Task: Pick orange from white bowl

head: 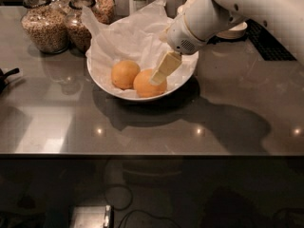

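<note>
- The orange (pixel 146 85) lies at the front right of the bowl (pixel 103 84), on the crumpled paper (pixel 128 37), touching or just beside a second, yellower orange (pixel 124 74) to its left.
- The gripper (pixel 164 69) slants down from the upper right, with its cream tip on or just above the top right of the orange. I cannot tell how far open it is, or whether it has hold of the fruit.
- The step in hand looks like closing on the orange. The grip should go across its widest part, centred, so the round peel does not squirt out.
- Keep to the right side, clear of the other orange, which would roll if nudged.
- Avoid pinching the paper, or it may lift out with the fruit.
- Squeeze firmly but gently, then lift straight up over the rim before moving across the counter (pixel 228 108).
- The jars (pixel 45 25) stand behind the bowl on the left, so leave by the front or right.
</note>
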Tool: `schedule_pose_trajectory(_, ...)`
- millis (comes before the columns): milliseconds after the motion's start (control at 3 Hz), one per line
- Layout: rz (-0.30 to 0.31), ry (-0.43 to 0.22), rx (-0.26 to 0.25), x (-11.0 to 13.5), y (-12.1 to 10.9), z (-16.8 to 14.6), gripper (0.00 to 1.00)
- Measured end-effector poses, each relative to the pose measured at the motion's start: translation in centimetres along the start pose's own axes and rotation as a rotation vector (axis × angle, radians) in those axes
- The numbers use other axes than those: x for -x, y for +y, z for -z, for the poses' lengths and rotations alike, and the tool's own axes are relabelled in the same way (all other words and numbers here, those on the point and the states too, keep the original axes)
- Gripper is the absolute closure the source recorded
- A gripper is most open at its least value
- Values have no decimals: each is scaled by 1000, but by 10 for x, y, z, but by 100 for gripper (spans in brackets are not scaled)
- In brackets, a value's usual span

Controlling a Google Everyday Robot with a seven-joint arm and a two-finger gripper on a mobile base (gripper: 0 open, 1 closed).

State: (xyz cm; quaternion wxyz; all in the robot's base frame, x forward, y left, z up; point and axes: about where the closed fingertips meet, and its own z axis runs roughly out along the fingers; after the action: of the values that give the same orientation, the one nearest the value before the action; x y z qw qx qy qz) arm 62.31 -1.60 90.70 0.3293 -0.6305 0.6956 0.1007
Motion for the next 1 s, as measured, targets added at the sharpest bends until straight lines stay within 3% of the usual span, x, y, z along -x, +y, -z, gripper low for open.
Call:
schedule_pose_trajectory(333,0,0,0,0,0,0,9)
schedule_pose_trajectory(1000,9,6,80,4,11,-15,15)
